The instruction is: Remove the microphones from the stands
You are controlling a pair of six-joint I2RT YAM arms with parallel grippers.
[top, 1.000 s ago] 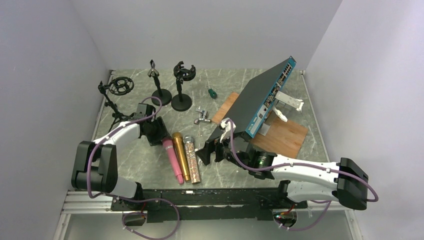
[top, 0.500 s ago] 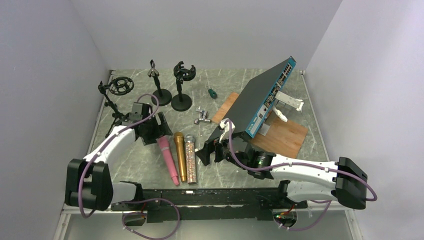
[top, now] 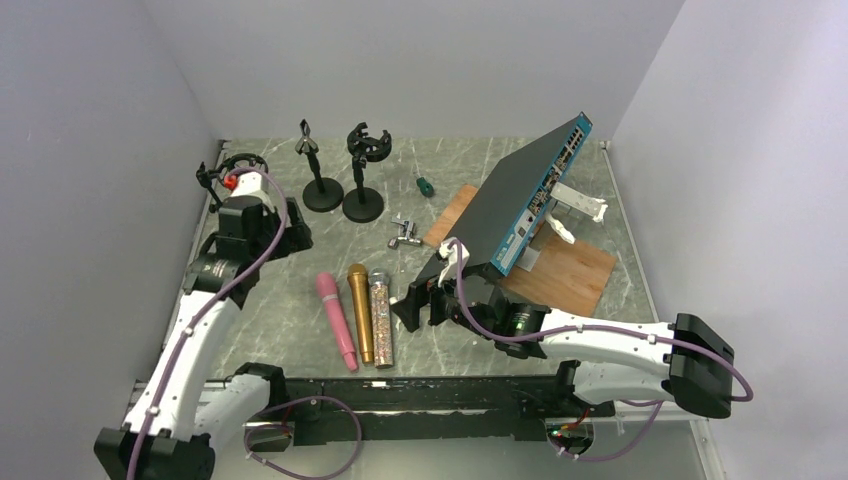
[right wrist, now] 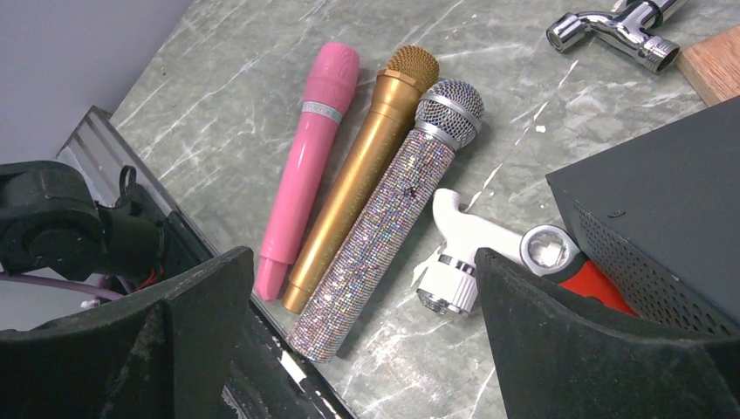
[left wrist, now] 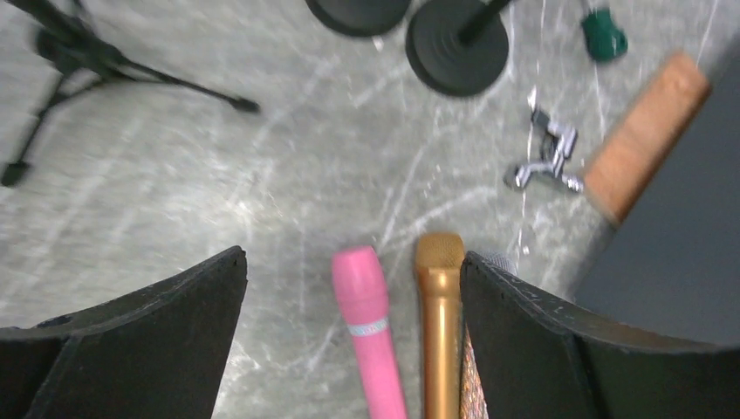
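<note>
Pink microphone (top: 337, 320) lies flat just beside gold microphone (top: 363, 315).

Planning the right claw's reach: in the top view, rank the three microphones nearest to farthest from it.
1. Glitter microphone, just left of the right claw.
2. Gold microphone, in the middle.
3. Pink microphone, leftmost.
</note>
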